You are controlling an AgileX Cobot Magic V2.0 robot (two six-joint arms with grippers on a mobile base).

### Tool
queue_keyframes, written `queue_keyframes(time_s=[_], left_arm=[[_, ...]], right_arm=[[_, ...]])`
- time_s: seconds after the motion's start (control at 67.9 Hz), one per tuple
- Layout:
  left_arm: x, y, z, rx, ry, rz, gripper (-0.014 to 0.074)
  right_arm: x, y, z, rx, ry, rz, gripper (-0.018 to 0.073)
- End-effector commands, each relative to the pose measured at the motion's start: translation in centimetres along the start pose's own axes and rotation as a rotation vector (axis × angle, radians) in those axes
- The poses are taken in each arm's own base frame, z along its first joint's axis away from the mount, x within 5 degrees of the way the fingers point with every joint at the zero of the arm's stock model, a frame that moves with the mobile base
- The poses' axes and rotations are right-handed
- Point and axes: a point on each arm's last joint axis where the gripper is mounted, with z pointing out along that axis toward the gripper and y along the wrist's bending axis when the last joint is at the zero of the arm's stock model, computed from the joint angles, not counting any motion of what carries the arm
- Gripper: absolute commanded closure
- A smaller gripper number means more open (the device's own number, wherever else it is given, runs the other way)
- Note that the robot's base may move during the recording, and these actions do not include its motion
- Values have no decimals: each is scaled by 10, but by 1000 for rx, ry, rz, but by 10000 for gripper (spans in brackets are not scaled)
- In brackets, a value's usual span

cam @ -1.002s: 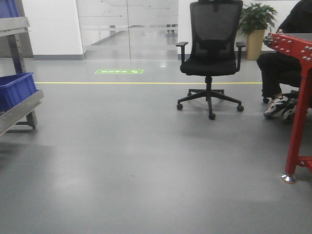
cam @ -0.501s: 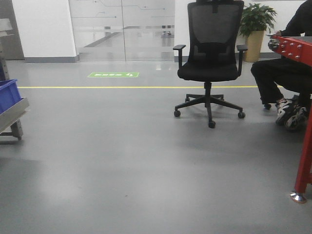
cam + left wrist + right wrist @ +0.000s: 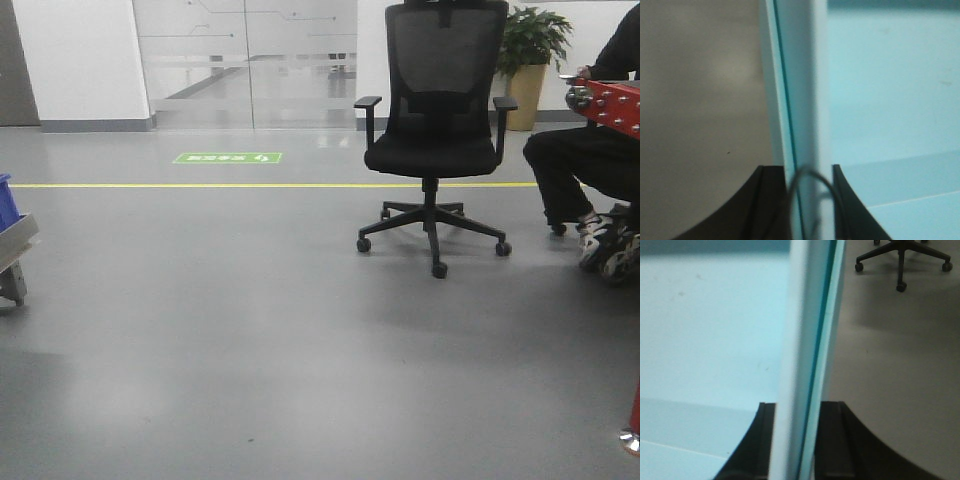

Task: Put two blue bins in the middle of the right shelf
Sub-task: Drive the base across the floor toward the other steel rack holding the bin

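Observation:
The pale sky-blue bins fill both wrist views; the doubled rim edge suggests two nested bins. In the left wrist view my left gripper [image 3: 802, 172] is shut on the bins' left wall [image 3: 800, 75], one finger outside, one inside; the bin's inner floor [image 3: 890, 85] lies to the right. In the right wrist view my right gripper [image 3: 799, 410] is shut on the right wall [image 3: 810, 315], with the bin's interior [image 3: 710, 325] to the left. The bins hang above the grey floor. Neither bins nor grippers show in the front view.
A black office chair [image 3: 435, 130] stands ahead right; its base also shows in the right wrist view [image 3: 900, 255]. A seated person [image 3: 590, 170] and a red frame [image 3: 610, 100] are at far right. A shelf corner with a royal-blue crate [image 3: 5, 200] is at far left.
The front view has moved forward: the shelf with the royal-blue crate slid toward the left edge, and the red frame leg has nearly left view at the right.

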Motion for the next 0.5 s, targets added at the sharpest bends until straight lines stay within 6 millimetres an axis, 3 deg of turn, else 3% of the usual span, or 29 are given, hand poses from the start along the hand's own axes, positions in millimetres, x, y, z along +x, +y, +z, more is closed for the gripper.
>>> queue_keyframes(time_s=[0.0,0.486], left_arm=[[-13,-5,-19,40,-129,9,707],[-13,-5,-19,40,-129,9,707]], right_arm=[[-11,1,-10,-13,-104,-8,713],[-11,1,-10,-13,-104,-8,713]])
